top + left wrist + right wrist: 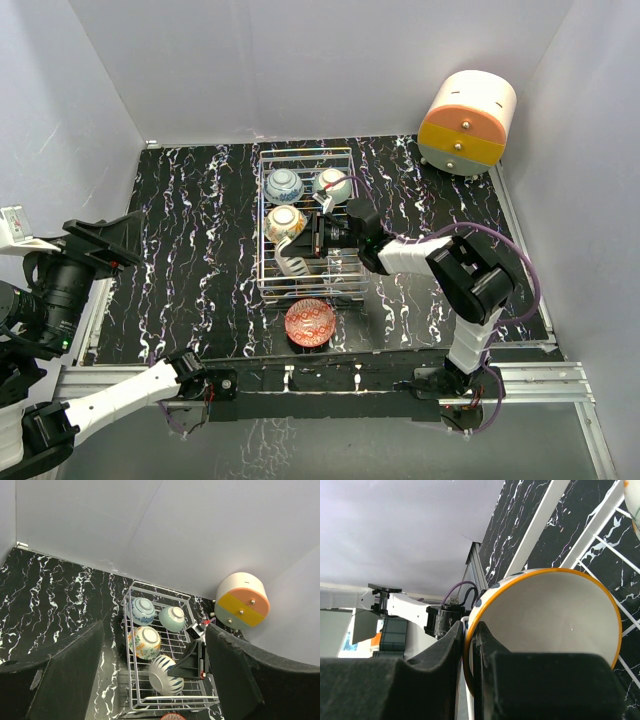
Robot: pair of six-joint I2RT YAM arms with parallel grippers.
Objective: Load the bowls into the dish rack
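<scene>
Bowl (550,615) rim inside right end effector (470,637)

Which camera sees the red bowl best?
The top view: the red bowl shows whole, inside up, just outside the rack. The left wrist view catches only a sliver at its bottom edge; the right wrist view misses it.

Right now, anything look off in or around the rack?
One striped bowl is tipped on its side in the rack, rim pinched by the right jaws, while the three bowls beside it sit upside down. A red bowl sits on the table just outside the rack's near end.
</scene>
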